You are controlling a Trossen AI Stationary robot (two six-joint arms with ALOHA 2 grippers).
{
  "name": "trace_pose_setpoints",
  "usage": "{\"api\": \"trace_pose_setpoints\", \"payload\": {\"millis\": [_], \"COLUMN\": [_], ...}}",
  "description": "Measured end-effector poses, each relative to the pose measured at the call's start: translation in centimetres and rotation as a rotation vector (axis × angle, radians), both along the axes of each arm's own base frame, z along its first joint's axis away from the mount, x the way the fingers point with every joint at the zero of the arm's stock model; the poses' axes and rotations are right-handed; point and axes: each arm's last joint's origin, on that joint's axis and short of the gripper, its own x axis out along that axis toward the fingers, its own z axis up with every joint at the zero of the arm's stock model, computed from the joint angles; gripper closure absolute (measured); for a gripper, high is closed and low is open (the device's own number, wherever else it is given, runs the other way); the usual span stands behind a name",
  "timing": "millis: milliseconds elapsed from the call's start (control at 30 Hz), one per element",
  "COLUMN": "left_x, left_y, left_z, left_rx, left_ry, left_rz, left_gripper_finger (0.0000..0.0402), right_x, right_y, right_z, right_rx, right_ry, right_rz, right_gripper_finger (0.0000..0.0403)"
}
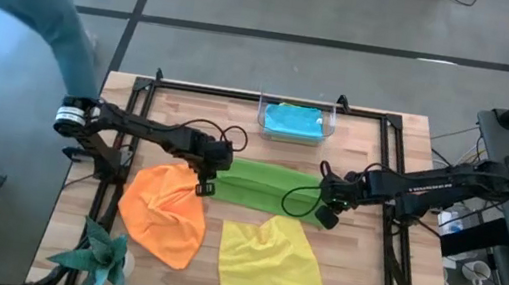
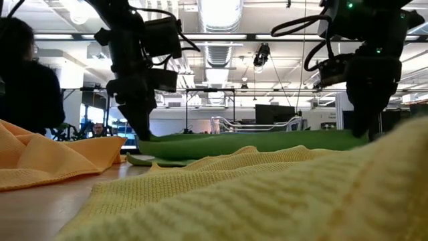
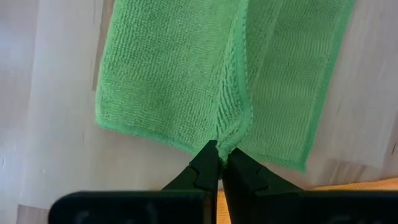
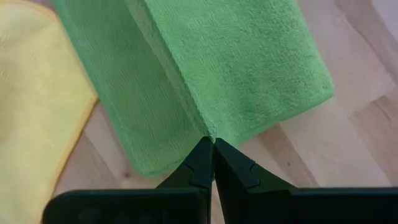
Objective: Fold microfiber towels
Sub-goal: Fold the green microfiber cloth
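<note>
A green towel (image 1: pixel 263 184) lies at the table's middle as a long band, one half laid over the other. My left gripper (image 3: pixel 221 152) is shut on the towel's left end. My right gripper (image 4: pixel 212 144) is shut on its right end. An orange towel (image 1: pixel 163 212) lies crumpled at the near left. A yellow towel (image 1: pixel 269 261) lies spread at the near middle. A blue towel (image 1: pixel 291 120) lies in a clear box at the far edge. My left gripper pinches the hemmed edge of the folded-over layer (image 3: pixel 231 138) at the towel's left end, between its two fingertips, coming from above. Only the lower part of the towel lies on the table. My right gripper pinches the same folded-over edge (image 4: pixel 208 129) at the towel's right end, between its two fingertips, coming from above. The towel runs between the two grippers as a straight band (image 2: pixel 254 142).
A teal spiky ornament (image 1: pixel 101 256) stands at the near left corner. The clear box (image 1: pixel 330 126) stands at the far middle. A person (image 1: pixel 43 0) stands beyond the table's far left corner. Bare wood (image 1: pixel 357 269) shows at the near right.
</note>
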Motion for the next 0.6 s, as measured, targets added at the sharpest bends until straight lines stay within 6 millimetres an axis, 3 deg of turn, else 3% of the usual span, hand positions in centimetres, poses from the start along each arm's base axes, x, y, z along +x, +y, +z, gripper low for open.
{"api": "trace_pose_setpoints", "payload": {"millis": [367,600], "left_x": [-0.04,-0.01], "left_y": [-0.05,-0.41], "left_z": [-0.05,-0.03], "left_rx": [-0.021,-0.144], "left_ry": [0.001,-0.014], "left_rz": [-0.005,-0.048], "left_gripper_finger": [0.0402,0.0399], "right_x": [0.42,0.55], "right_y": [0.14,0.25], "right_z": [0.35,0.35], "right_rx": [0.031,0.061], "right_ry": [-0.034,-0.048], "right_rz": [0.014,0.024], "right_gripper_finger": [0.039,0.034]}}
